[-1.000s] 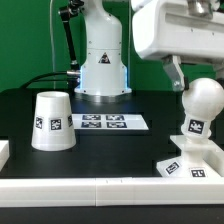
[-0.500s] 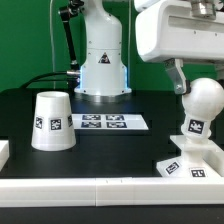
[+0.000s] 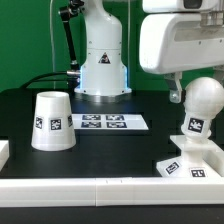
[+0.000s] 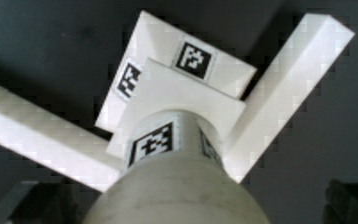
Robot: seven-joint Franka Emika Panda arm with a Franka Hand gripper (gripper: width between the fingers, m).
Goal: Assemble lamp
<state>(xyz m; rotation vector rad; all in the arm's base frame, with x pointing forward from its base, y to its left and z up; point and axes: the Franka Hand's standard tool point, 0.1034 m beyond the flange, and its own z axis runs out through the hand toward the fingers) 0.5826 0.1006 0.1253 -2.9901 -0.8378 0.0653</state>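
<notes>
Gripper (image 3: 179, 93): 1, fingers apart, nothing clamped; wrist view shows dark, blurred fingertips (image 4: 30, 203) either side of the bulb (image 4: 172, 185), close below the cam. Arm: 1, wrist hangs down from above at ext. view's right; visible finger is just beside the bulb's upper part, on its ext.-view-left side; can't tell if touching. Lamp parts: 3; 1 bulb (image 3: 203, 100) upright on the neck of 1 square base (image 3: 190, 160), which sits against the white rail (image 3: 90, 186); 1 shade (image 3: 52, 122) stands alone, well apart at ext. view's left, narrow end up. Marker board (image 3: 105, 122): 1, flat on black table (image 3: 110, 150), between shade and base.
</notes>
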